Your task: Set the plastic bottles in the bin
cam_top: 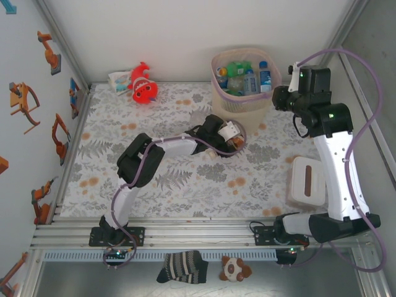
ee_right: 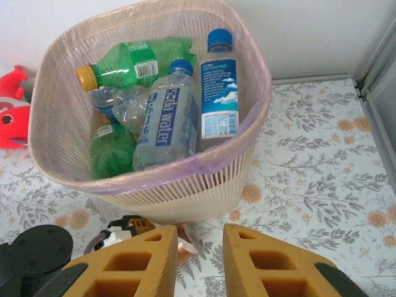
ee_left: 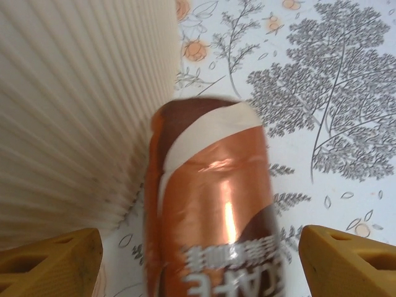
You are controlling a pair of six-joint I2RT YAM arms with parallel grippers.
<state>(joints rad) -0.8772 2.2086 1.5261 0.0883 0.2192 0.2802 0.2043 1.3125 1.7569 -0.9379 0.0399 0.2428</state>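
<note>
A copper-brown plastic bottle (ee_left: 210, 204) lies on the floral table right beside the bin's ribbed wall (ee_left: 74, 111). My left gripper (ee_left: 201, 260) is open and straddles it, and both yellow fingers (ee_left: 55, 260) stand clear of its sides. From above, that gripper (cam_top: 230, 137) sits at the foot of the beige-pink bin (cam_top: 241, 108). Several bottles lie inside the bin: a green one (ee_right: 133, 62), a clear soda-water one (ee_right: 164, 120) and a blue-capped one (ee_right: 218, 93). My right gripper (ee_right: 201, 260) hovers right of the bin (ee_right: 185, 192), its fingers close together with nothing between them.
A red fish plush (cam_top: 143, 83) and a small packet (cam_top: 117, 79) lie at the back left. A white box (cam_top: 307, 180) sits on the right side next to the right arm. A striped sock (cam_top: 182, 266) and a small plush (cam_top: 235, 268) lie beyond the near rail.
</note>
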